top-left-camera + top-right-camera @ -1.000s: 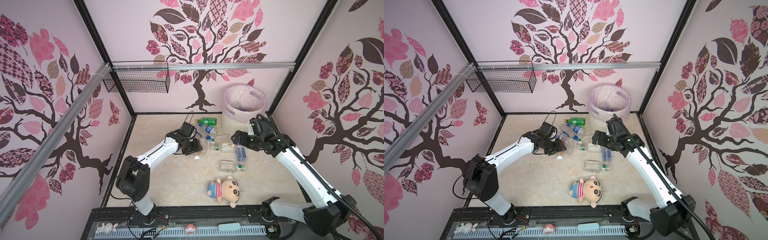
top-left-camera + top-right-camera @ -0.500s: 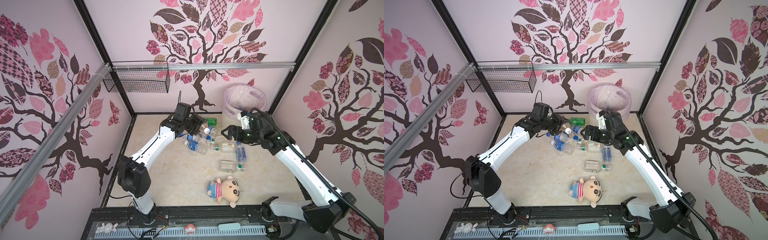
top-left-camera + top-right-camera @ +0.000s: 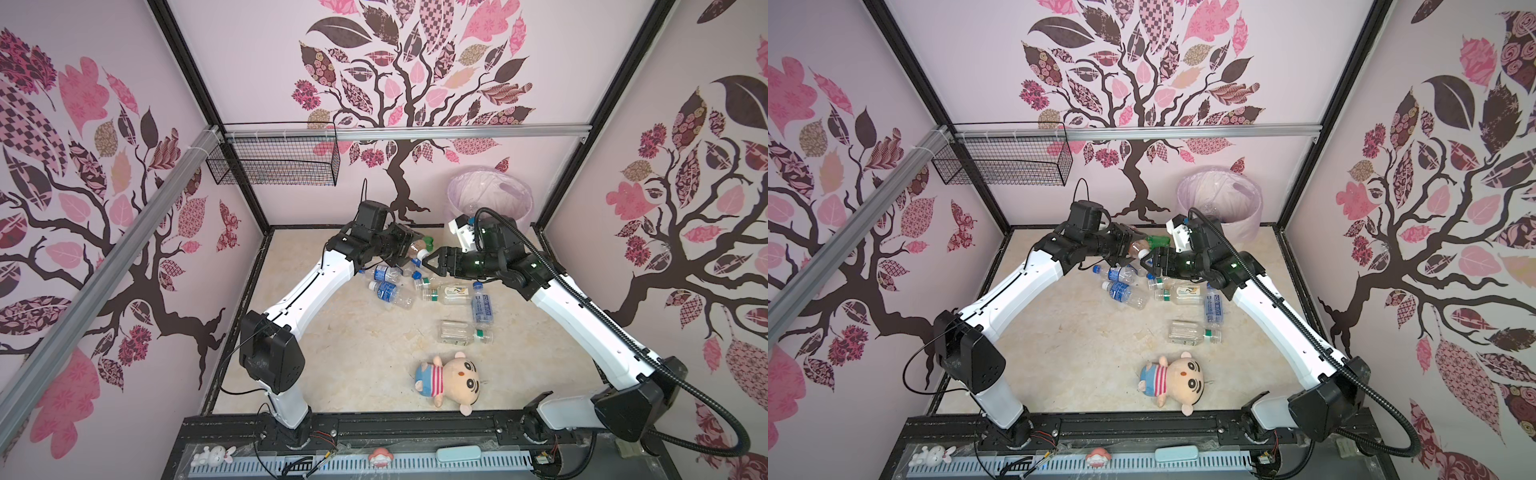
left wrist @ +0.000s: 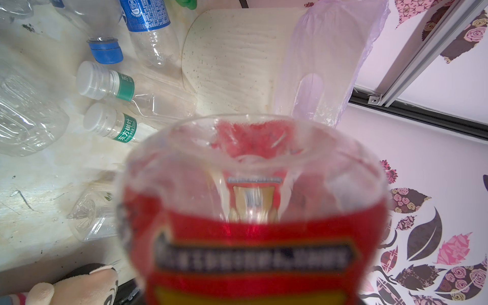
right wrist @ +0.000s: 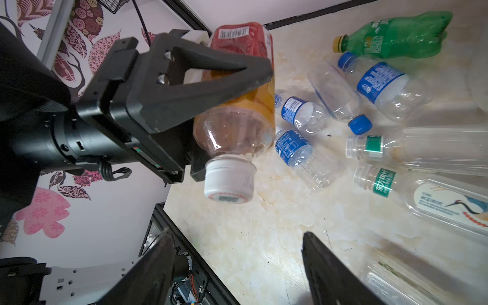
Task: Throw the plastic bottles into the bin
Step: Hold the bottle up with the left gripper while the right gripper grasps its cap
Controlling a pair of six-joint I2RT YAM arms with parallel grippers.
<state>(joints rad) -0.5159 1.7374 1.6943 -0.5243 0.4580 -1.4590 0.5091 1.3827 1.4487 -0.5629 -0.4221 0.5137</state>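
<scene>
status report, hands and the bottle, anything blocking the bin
Left hand shut on amber bottle, held off the floor. Right hand open, just short of its white cap. Bin beyond, right arm across its front.

The plastic bottles (image 5: 383,89) are clear, glossy and crinkled; the amber bottle (image 5: 235,124) has a shiny label (image 5: 243,42). The surface (image 3: 353,353) looks like smooth marbled stone, the plush doll (image 3: 451,380) soft matt cloth, the bin (image 4: 232,60) matt plastic under a thin filmy bag (image 4: 330,52).
</scene>
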